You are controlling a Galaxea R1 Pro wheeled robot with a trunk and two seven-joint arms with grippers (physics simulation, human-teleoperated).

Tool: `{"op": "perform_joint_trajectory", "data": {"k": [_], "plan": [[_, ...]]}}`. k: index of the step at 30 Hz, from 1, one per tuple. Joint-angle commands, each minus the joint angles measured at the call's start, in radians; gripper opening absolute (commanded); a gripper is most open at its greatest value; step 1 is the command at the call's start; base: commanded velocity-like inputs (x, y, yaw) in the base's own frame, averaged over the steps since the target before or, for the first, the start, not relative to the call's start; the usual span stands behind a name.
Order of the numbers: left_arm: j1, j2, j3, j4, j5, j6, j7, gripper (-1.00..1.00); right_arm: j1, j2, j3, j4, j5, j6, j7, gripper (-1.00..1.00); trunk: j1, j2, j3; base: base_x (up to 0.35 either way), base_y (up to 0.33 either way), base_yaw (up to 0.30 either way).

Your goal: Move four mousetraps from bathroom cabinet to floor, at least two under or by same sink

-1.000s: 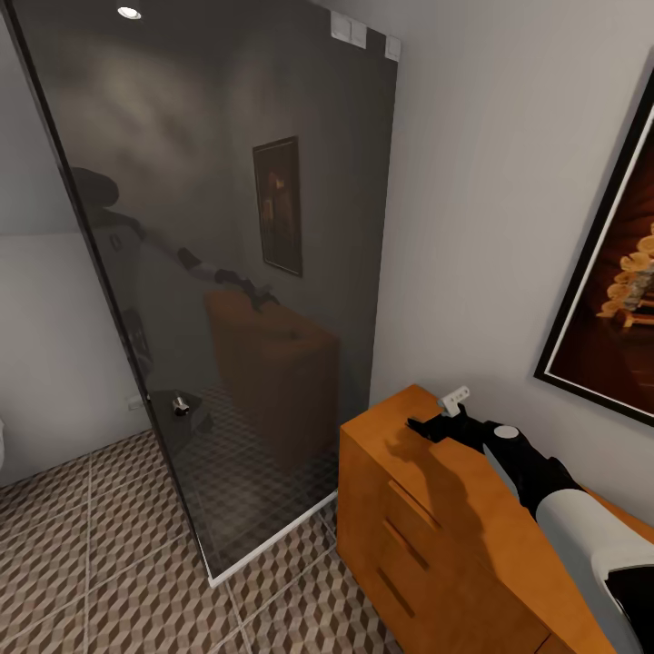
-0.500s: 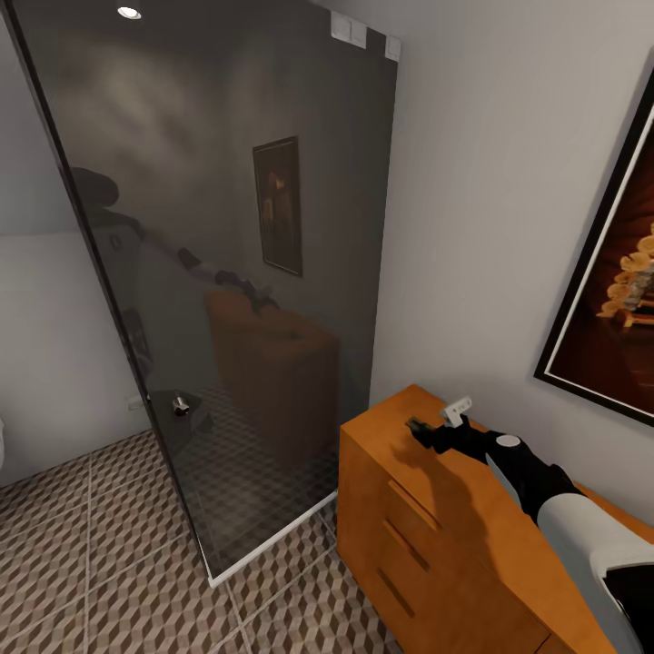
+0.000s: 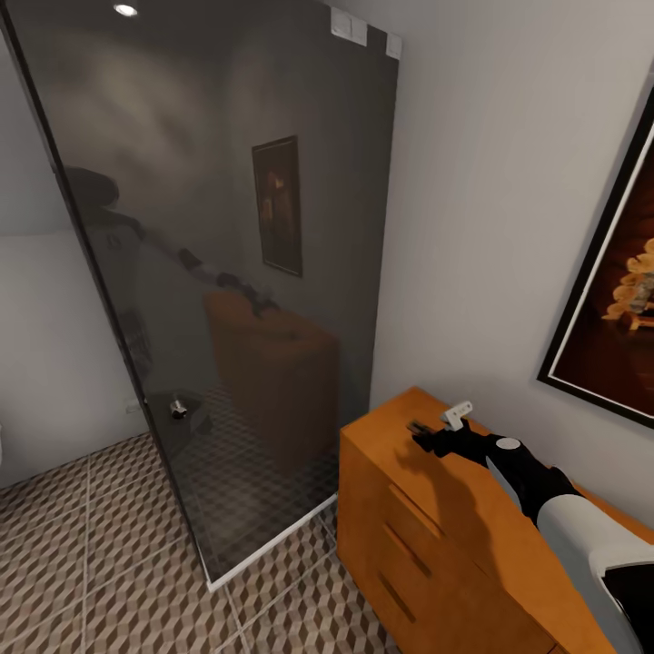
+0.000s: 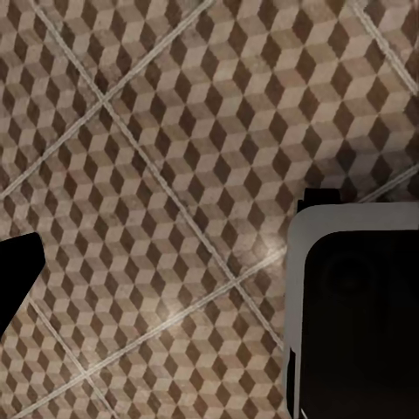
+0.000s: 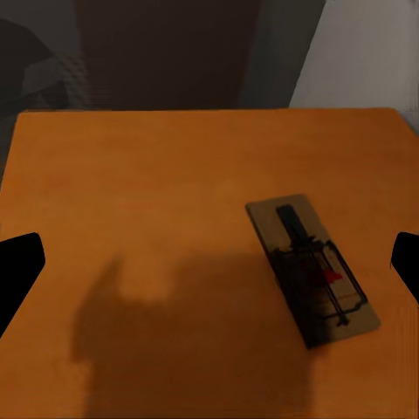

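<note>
One mousetrap [image 5: 312, 271], a small brown wooden slab with dark metal parts, lies flat on the top of the orange-brown cabinet [image 3: 400, 536]. My right gripper [image 5: 209, 271] hovers just above it, open wide. Its black fingertips [image 5: 17, 271] show at both sides of the right wrist view, and the trap lies between them, nearer one finger. In the head view my right gripper [image 3: 425, 434] reaches over the cabinet's far corner. The left wrist view looks down on the cube-patterned bathroom floor [image 4: 157, 157]. One finger of my left gripper [image 4: 17, 271] shows at that picture's edge.
A tall dark glass shower screen [image 3: 227, 272] stands just left of the cabinet and reflects the robot. A framed picture [image 3: 618, 300] hangs on the wall above the cabinet. A white-rimmed dark robot part [image 4: 358, 305] sits over the floor in the left wrist view.
My right gripper has sunk a little toward the cabinet top near its far corner. The head view has shifted slightly.
</note>
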Motion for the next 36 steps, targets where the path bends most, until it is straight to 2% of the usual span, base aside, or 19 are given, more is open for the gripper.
{"op": "perform_joint_trajectory", "data": {"k": [1,10,36], "plan": [[-0.001,-0.001,-0.006,0.003,0.003,-0.005,0.001,1.00,-0.001,-0.001,0.003,-0.001,0.002,0.000,0.002,1.00,0.001,-0.002,-0.002,0.208,0.000,0.000],[-0.001,0.000,-0.006,0.002,0.003,-0.004,0.001,1.00,-0.001,-0.001,0.003,-0.001,0.002,0.000,0.002,1.00,0.001,-0.002,-0.002,0.171,0.000,0.000],[-0.001,0.000,-0.006,0.003,0.003,-0.004,0.001,1.00,-0.001,-0.002,0.003,0.040,0.002,-0.002,0.004,1.00,0.001,-0.002,-0.002,0.006,0.000,0.000]]}}
